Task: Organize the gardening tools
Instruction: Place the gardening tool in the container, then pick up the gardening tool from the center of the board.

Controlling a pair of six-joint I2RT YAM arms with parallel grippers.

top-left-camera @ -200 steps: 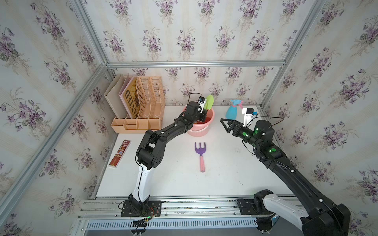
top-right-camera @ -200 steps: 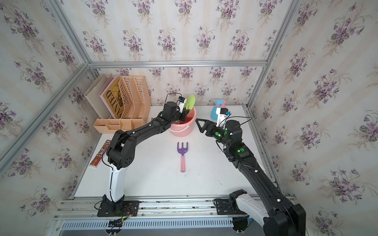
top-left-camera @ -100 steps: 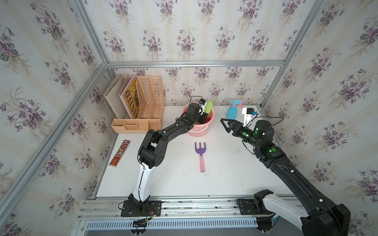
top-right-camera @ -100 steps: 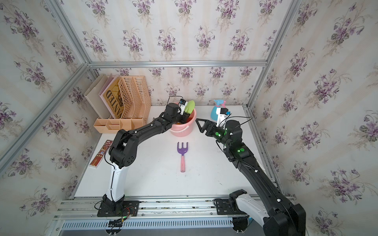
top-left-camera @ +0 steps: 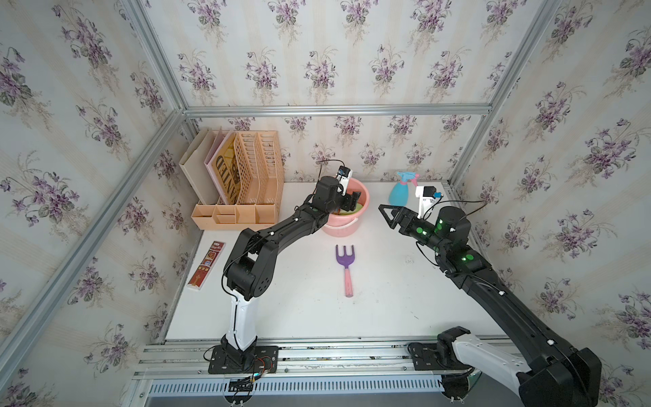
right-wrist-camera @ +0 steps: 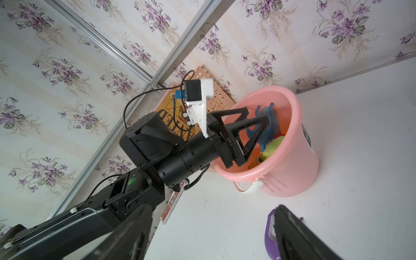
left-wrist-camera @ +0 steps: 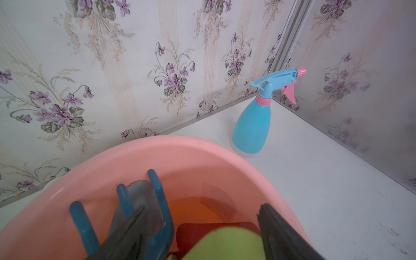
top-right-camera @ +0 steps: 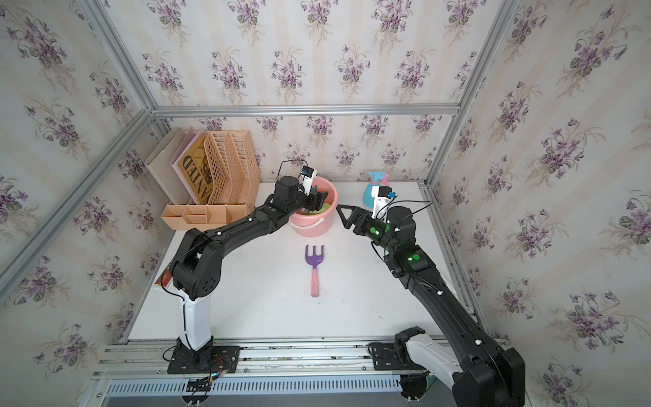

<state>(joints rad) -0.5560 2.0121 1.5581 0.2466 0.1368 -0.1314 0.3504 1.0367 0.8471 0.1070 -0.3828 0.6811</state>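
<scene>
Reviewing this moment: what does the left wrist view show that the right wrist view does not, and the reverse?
Only left wrist: the spray bottle, standing upright. Only right wrist: part of the purple fork on the table, and the left gripper seen whole, jaws apart. Both: the pink bucket holding the blue fork and green shovel.

Both arms, the left arm (top-left-camera: pixel 281 232) and the right arm (top-left-camera: pixel 493 292), wear matte black shells, with one white link (top-left-camera: pixel 243 317) rising from each black base plate (top-left-camera: pixel 243 359) toward 6 o'clock in both top views. Round green marks (top-left-camera: pixel 419 230) dot the right arm. Small white clips (top-left-camera: pixel 501 293) sit along the links. A white bracket (right-wrist-camera: pixel 200 105) carries a black wrist camera, fed by a looping black cable (right-wrist-camera: pixel 135 101) (its plug is blue). The left gripper (right-wrist-camera: pixel 256 115) has black fingers (right-wrist-camera: pixel 254 138) shaped as open triangular frames.
</scene>
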